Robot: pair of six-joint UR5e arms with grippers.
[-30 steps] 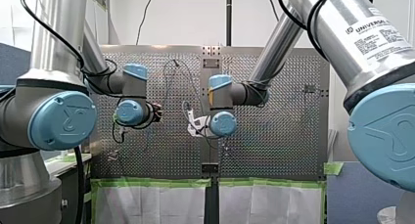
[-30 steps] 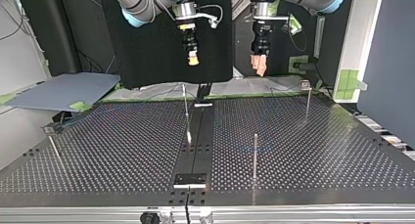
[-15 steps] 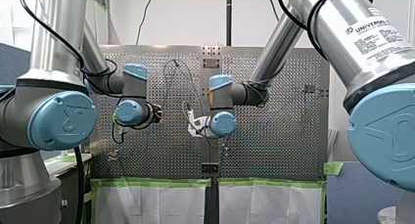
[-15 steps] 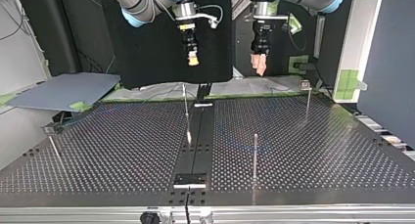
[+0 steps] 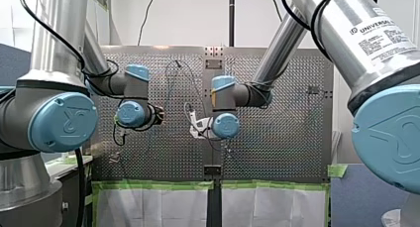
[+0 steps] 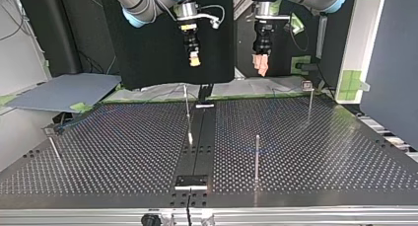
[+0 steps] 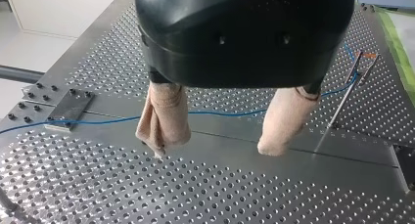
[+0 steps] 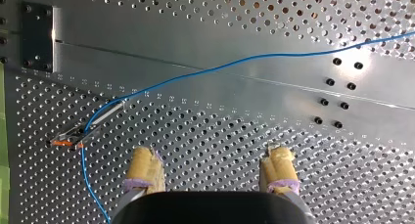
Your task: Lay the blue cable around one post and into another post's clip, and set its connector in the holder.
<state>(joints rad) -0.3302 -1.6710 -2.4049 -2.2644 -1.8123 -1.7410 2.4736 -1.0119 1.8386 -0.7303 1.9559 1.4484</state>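
1. The left hand [image 7: 215, 148] is held high over the surface [image 7: 195, 194], beige pads spread and nothing pinched, probably so a descent stays clear.
2. The right hand [image 8: 211, 153] is likewise held spread and empty, yellow pads apart.
3. Beneath both, the blue cable [image 8: 235, 63] is laid loose across the surface and bent at a clipped post [image 8: 98, 119]; its seating there cannot be told.
4. The connector cannot be made out.

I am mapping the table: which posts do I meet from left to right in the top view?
leaning post at the edge → centre post → near upright post → far post
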